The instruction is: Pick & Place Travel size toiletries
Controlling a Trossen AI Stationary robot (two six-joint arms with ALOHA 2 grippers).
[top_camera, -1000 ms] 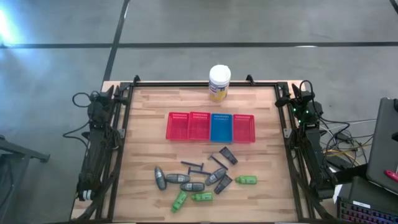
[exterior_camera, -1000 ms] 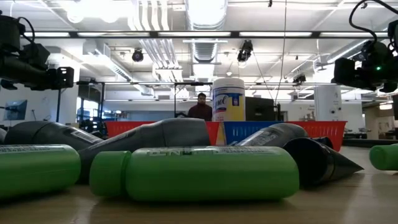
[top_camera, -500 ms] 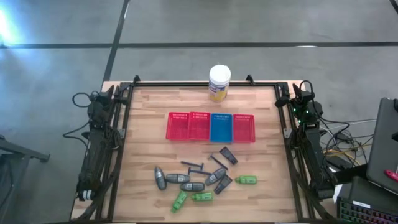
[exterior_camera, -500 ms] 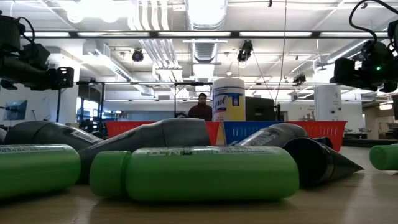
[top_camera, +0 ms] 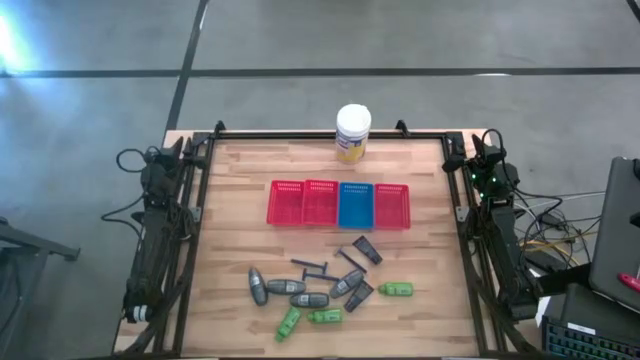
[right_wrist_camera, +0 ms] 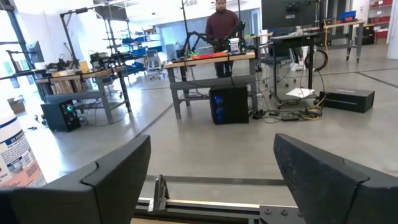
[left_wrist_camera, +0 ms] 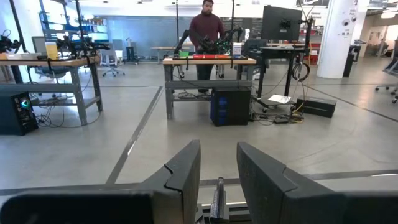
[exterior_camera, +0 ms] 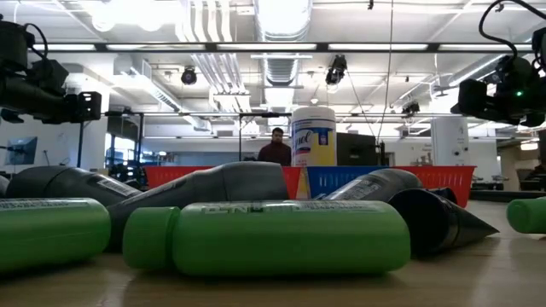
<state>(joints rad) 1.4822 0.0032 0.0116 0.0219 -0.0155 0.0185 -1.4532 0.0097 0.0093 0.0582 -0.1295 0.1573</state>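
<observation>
The table (top_camera: 240, 190) bears four baskets (top_camera: 338, 204) mid-table and the toiletries (top_camera: 320, 285) scattered along its near edge, long axes pointing every way. Both arms lie folded along the side rails, roughly equally distant. The right gripper (right_wrist_camera: 211, 186) stands wide and empty; the left gripper (left_wrist_camera: 217, 177) shows a narrow gap, holding nothing.

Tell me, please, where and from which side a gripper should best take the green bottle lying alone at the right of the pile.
Probably from straight above, across the middle of the green bottle. It lies flat, apart from the dark tubes, so its long sides look free.
</observation>
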